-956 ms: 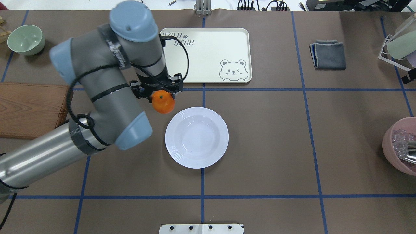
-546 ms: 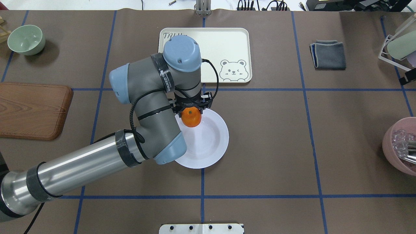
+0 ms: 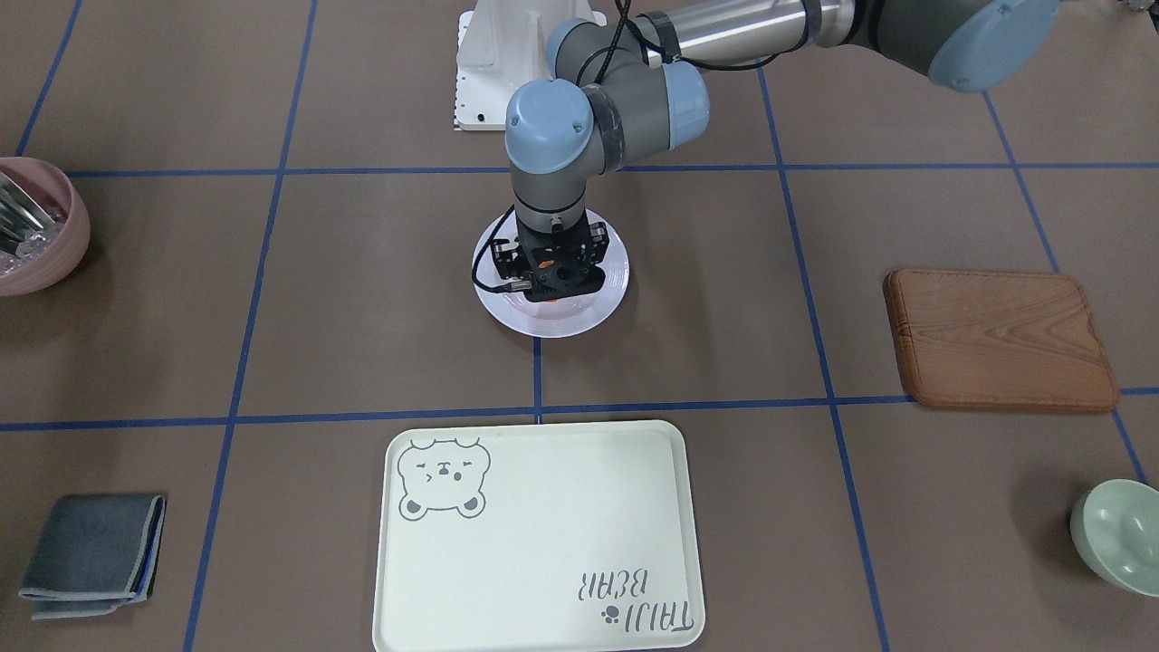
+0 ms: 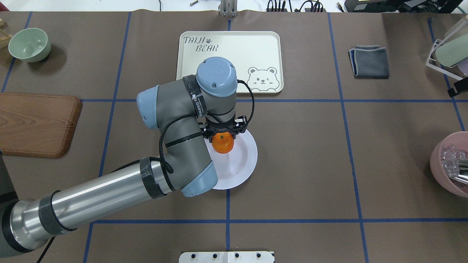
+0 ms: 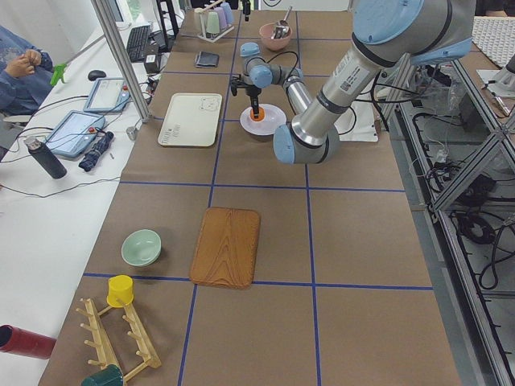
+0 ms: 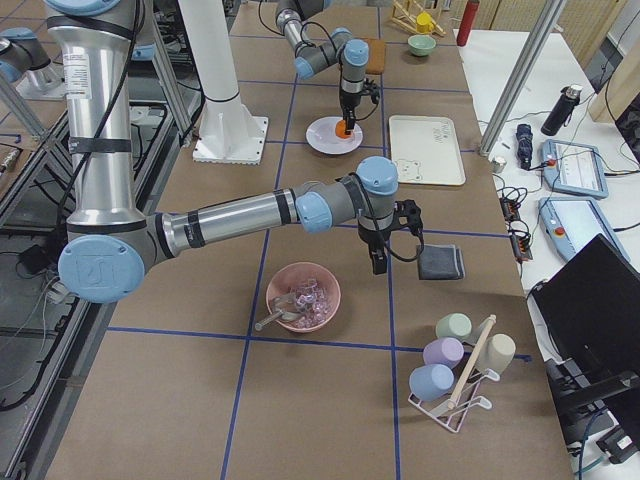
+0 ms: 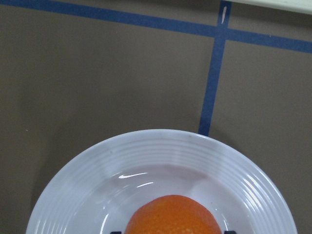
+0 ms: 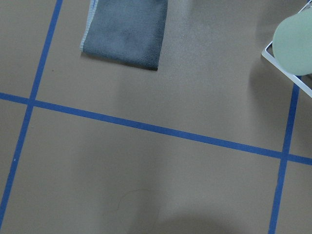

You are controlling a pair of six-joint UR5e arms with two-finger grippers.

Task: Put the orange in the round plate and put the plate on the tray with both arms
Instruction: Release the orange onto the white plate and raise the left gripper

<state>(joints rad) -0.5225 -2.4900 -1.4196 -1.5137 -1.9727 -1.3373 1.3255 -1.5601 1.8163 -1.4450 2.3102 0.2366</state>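
Brown paper covers the desk [image 4: 310, 164], taped into squares with blue lines. From where I stand the count is easy: one orange [image 4: 223, 144], one round plate [image 4: 245, 160], one tray [image 4: 234, 54] and two arms.

The left gripper [image 4: 223, 136] points straight down over the plate's sunken centre. Its fingers are clamped on the orange from either side, and the left wrist view shows a dark finger edge at each flank of the fruit. Whether the orange rests on the plate or hangs just above it I cannot quite tell, since the gripper hides the underside.

The plate sits on the desk, near the tray but apart from it, with a blue tape line running between them. The tray carries nothing but its bear drawing and its lettering.

The right gripper [image 6: 379, 262] shows only in the side view, pointing down just beside the one folded grey cloth [image 4: 370, 61]. Whether its fingers are apart or together cannot be told (its own wrist camera shows only cloth, tape and paper).

Around the edges sit one wooden board [image 4: 36, 124], one pale green bowl [image 4: 29, 44] and one pink bowl [image 4: 448, 164].
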